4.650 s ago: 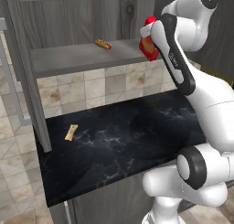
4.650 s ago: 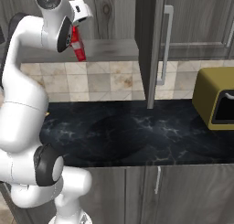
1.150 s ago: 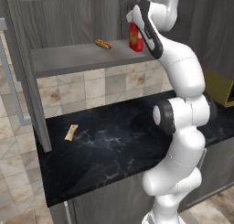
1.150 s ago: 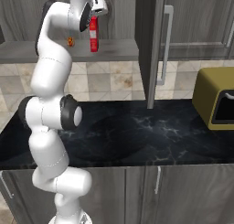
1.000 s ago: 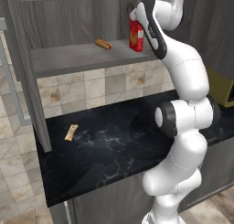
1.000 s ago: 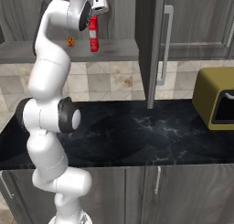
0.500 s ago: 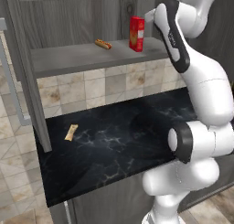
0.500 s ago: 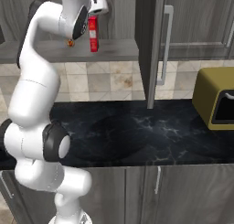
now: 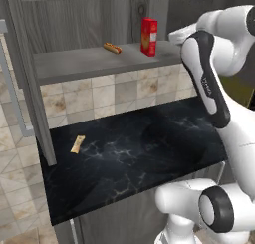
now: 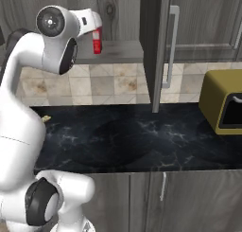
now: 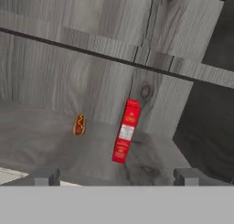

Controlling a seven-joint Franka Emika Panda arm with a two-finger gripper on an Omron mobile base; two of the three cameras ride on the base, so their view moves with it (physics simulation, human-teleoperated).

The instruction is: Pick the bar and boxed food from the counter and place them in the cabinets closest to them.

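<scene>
The boxed food (image 9: 149, 36), a slim red carton, stands upright and free on the grey shelf floor (image 9: 74, 63) of the open wall cabinet. The hand view has the carton (image 11: 126, 131) straight ahead at some distance. My gripper (image 11: 116, 177) is open, with its fingertips (image 11: 45, 176) far apart and nothing between them. It hangs just in front of the shelf, to the right of the carton in the left base view. In the right base view the carton (image 10: 97, 42) peeks out below my hand. The bar is on the counter. The black marble counter (image 9: 149, 148) lies below.
A hot-dog bun (image 9: 112, 48) lies on the same shelf, left of the carton. The pale tan bar (image 9: 77, 144) rests on the counter's left part. The cabinet's open door (image 10: 158, 46) juts out at mid-right, and a yellow toaster (image 10: 224, 101) stands at the far right.
The gripper has let go of the carton, which now stands alone on the shelf. The hand has drawn back from it, away from the cabinet.
</scene>
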